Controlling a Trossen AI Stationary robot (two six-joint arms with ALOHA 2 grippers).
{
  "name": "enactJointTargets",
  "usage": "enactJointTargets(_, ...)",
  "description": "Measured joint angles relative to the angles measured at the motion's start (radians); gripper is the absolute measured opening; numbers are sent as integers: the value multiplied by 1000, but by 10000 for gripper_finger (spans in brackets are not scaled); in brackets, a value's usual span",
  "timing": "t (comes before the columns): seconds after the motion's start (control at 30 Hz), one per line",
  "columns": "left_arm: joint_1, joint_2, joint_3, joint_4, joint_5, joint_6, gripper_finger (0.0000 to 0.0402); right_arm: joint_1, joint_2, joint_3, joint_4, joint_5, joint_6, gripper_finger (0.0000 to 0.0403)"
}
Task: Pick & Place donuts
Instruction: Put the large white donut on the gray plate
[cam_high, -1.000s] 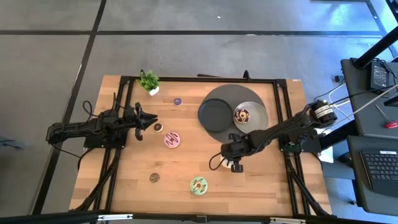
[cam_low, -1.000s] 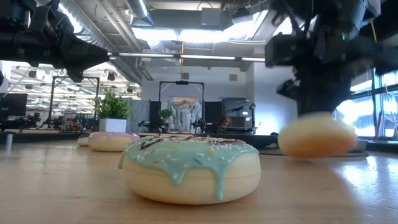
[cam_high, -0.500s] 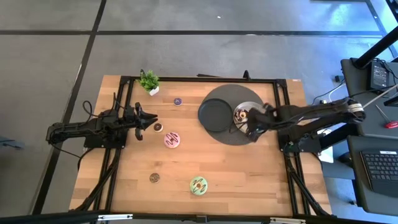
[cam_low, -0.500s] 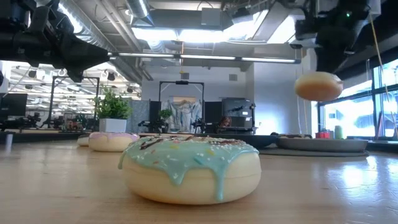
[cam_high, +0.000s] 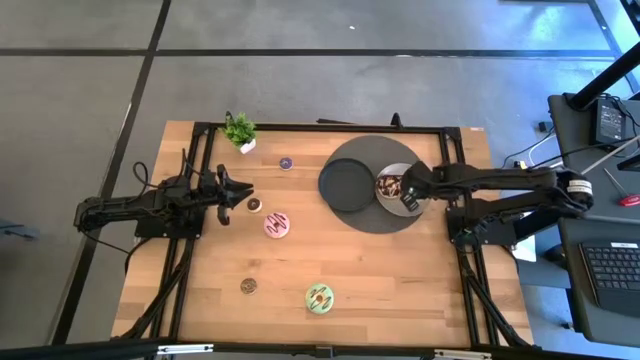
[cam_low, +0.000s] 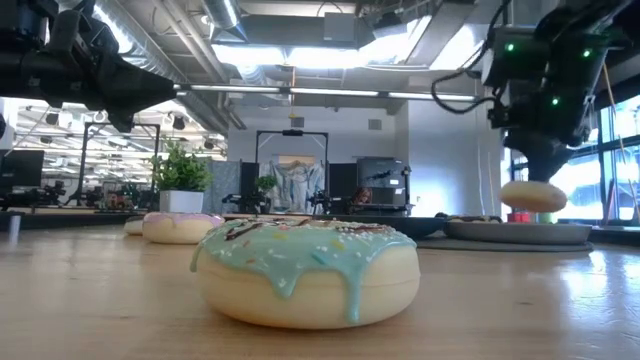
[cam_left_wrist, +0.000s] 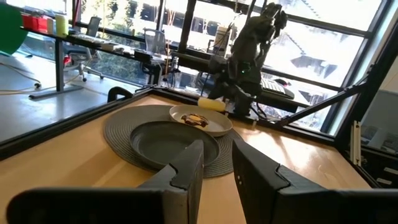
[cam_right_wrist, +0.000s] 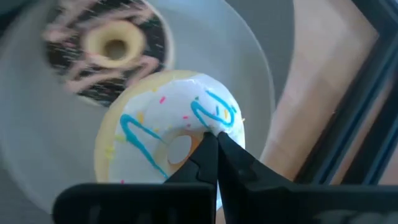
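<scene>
My right gripper is shut on a cream donut with white icing and blue squiggles, over the light grey plate. A sprinkled chocolate donut lies flat on that plate. On the wood lie the pink donut, the green donut, two brown minis and a purple mini. My left gripper waits open at the table's left, beside the nearer brown mini. My right gripper pinches the cream donut by its ring, beside the hole, with the fingers coming from above and pointing down. The fingers hide the place of contact itself. The donut hangs roughly level just above the light plate, lifted clear.
A dark plate sits on a round grey mat next to the light plate. A small potted plant stands at the far left corner. Black frame rails run along the table's sides. Bare wood lies between the pink and green donuts.
My right gripper has carried the cream donut from the middle of the table, lifted it high, and moved toward the far right. It then came down over the light plate, beside the chocolate donut, still shut on the cream donut.
</scene>
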Motion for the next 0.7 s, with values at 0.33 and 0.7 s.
enactJointTargets(0.33, 0, 0, 0, 5, -30, 1, 84, -154, 12, -21, 102, -7, -112, 3)
enactJointTargets(0.7, 0, 0, 0, 5, -30, 1, 84, -208, 131, -21, 185, -15, -205, 3)
